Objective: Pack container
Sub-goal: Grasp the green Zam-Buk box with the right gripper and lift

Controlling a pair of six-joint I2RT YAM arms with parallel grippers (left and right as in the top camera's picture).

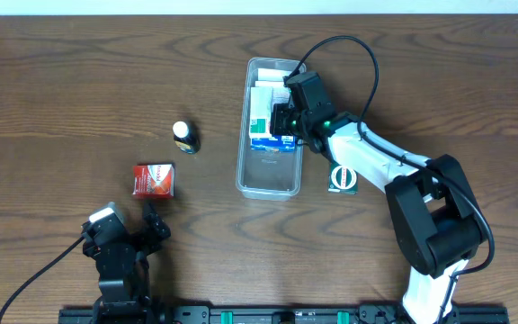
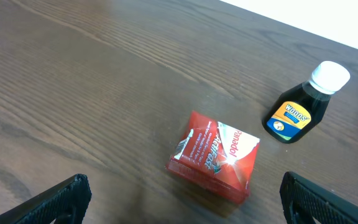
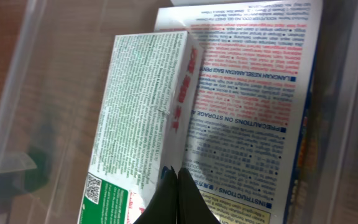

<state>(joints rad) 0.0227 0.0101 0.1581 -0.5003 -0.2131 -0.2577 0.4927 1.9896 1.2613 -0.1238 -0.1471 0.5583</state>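
The clear container (image 1: 268,189) lies lengthwise at the table's middle. It holds a green-and-white box (image 1: 260,106) and a blue box (image 1: 272,141) with printed instructions. My right gripper (image 1: 283,118) is inside the container. In the right wrist view its jaws (image 3: 178,173) are shut on nothing, their tips over the seam between the green-and-white box (image 3: 142,112) and the blue box (image 3: 253,93). The container wall (image 3: 17,93) is on the left there. My left gripper (image 1: 154,225) is open and empty near the front left, just short of a red box (image 1: 154,179).
A small dark bottle with a white cap (image 1: 184,137) lies left of the container, beyond the red box. A green-and-white packet (image 1: 343,178) lies right of the container. In the left wrist view the red box (image 2: 215,155) and the bottle (image 2: 300,109) lie ahead of the open fingers (image 2: 182,208).
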